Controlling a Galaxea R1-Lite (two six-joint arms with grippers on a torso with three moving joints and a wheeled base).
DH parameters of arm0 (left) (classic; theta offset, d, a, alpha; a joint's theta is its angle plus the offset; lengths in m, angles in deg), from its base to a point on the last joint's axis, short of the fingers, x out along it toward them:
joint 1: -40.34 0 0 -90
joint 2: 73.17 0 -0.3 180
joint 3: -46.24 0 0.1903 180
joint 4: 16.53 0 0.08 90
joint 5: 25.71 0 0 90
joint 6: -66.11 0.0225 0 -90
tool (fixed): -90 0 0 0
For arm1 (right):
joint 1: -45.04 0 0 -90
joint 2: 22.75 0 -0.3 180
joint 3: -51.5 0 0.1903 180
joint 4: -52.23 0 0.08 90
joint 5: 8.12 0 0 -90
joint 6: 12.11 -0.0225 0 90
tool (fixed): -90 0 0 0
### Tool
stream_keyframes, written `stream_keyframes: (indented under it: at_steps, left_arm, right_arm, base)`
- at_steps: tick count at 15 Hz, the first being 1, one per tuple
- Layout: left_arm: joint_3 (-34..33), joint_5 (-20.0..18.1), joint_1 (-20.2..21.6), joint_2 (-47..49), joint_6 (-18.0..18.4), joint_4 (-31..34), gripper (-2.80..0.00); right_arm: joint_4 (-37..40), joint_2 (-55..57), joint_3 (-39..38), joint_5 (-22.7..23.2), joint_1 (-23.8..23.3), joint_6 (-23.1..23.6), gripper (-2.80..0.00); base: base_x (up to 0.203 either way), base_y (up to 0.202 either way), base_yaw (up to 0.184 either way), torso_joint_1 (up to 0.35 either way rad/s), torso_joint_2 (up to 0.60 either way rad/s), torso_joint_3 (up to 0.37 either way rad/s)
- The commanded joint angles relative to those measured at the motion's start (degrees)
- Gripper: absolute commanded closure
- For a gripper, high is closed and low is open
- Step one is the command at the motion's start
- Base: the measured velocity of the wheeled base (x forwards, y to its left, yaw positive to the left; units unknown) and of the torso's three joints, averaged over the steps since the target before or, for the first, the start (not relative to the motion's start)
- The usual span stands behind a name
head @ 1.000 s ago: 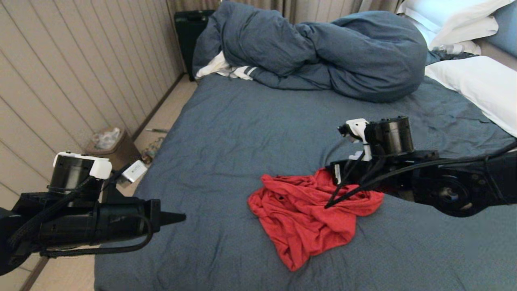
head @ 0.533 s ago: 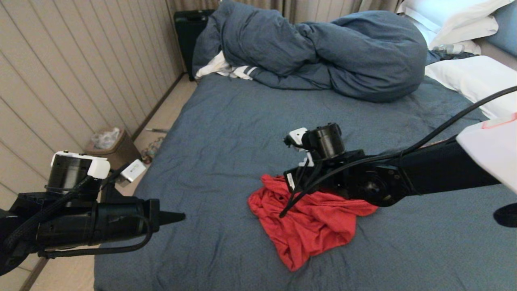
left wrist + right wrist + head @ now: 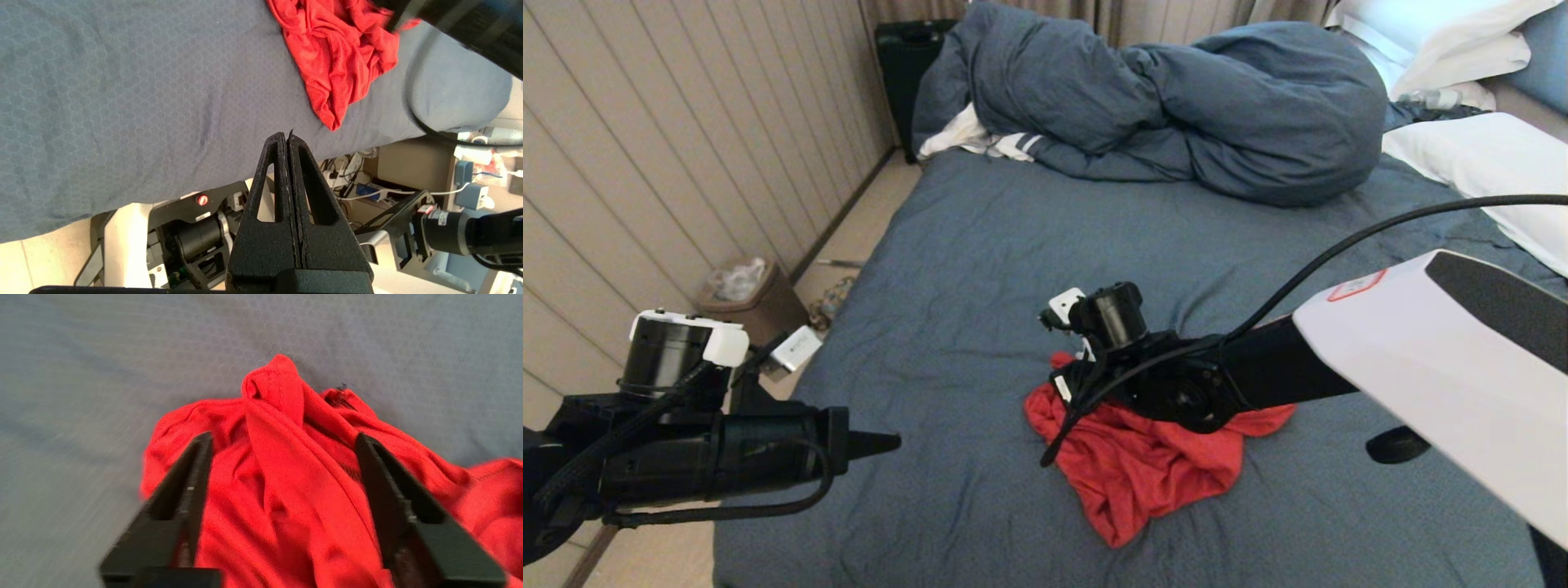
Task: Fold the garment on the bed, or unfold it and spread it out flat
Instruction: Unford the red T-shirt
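The garment (image 3: 1152, 465) is a red T-shirt crumpled in a heap on the blue-grey sheet of the bed (image 3: 1029, 261), near its front middle. My right arm reaches in from the right, its wrist (image 3: 1111, 322) above the heap's far left part. In the right wrist view the right gripper (image 3: 282, 436) is open just above the garment (image 3: 286, 477), one finger on each side of a raised red fold, nothing pinched. My left gripper (image 3: 886, 442) is shut and empty, parked off the bed's left front corner, with the garment (image 3: 339, 53) to the right of the shut left gripper (image 3: 287, 136).
A bunched blue-grey duvet (image 3: 1176, 106) fills the far end of the bed, with a white striped cloth (image 3: 980, 139) under its left side. White pillows (image 3: 1494, 163) lie at the far right. A bin (image 3: 747, 294) stands on the floor by the panelled wall, left of the bed.
My right arm has swung left and lower across the garment, from its right edge to its far left part. The left arm has stayed put.
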Motion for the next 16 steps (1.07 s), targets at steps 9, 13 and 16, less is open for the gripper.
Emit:
stream_keyframes:
  at_steps: [9, 13, 16]
  left_arm:
    - [-0.7, -0.2, -2.6, 2.3, -0.2, -0.5, 0.00]
    - [-0.7, -0.1, -2.6, 2.2, -0.2, -0.5, 0.00]
    - [-1.0, -0.2, -3.1, 2.5, -0.2, -0.5, 0.00]
  right_arm:
    - [-1.0, 8.3, 7.2, -3.7, -0.7, 0.5, 0.00]
    - [-1.1, 7.7, 8.4, -3.9, -2.5, 0.2, 0.00]
    - [-1.0, 5.5, 10.7, -6.0, -7.1, 0.5, 0.00]
  base:
    - [0.000, 0.000, 0.000, 0.000, 0.00, 0.000]
    - [0.000, 0.000, 0.000, 0.000, 0.00, 0.000]
    - [0.000, 0.000, 0.000, 0.000, 0.00, 0.000]
